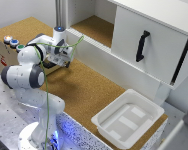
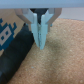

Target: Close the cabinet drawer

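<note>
- An open compartment shows in the big white cabinet point(image 1: 159, 12), at the upper middle of the exterior view.
- Its cork-brown floor shows open to the camera, and its long plain front wall runs slantwise down toward the exterior view's right.
- Above that wall's right end sits a white panel point(image 1: 151, 47) with 1 vertical black handle point(image 1: 141, 46); the panel is slid aside.
- The gripper point(image 1: 68, 61) is on the exterior view's left, just beside the near end of the compartment's front wall and well above the cork tabletop point(image 1: 89, 92). Whether it touches the wall cannot be told from this view.
- In the wrist view the 2 pale fingers point(image 2: 36, 31) lie pressed together with no gap and nothing between them, pointing down at the cork surface.
- A dark, blurred shape point(image 2: 15, 55) fills 1 side of the wrist view; what it is cannot be told.
- A white plastic tub point(image 1: 128, 117) rests on the cork tabletop at the exterior view's lower right, well apart from the gripper.
- A green cable point(image 1: 46, 95) trails down along the white arm point(image 1: 29, 75).
- A box with coloured buttons point(image 1: 11, 42) stands at the exterior view's far left.
</note>
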Tool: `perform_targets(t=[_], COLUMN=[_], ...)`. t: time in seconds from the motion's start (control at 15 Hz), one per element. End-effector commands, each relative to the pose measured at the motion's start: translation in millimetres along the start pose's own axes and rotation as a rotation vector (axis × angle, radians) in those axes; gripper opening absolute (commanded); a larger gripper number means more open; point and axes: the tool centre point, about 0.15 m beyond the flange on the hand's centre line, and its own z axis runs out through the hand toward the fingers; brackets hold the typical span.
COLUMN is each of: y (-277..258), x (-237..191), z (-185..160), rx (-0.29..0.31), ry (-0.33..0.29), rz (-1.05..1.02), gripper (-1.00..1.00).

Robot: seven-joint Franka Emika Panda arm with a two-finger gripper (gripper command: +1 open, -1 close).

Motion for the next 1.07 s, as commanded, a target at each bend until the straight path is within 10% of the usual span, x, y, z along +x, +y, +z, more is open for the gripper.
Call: perform_targets(t=[0.0, 1.0], y=[-56, 18], x=[7, 25], z=[21, -7], rx=[-0.037, -0.202], ry=[0.037, 0.038], rz=[-0.085, 0.011], gripper=[-1.0, -1.0])
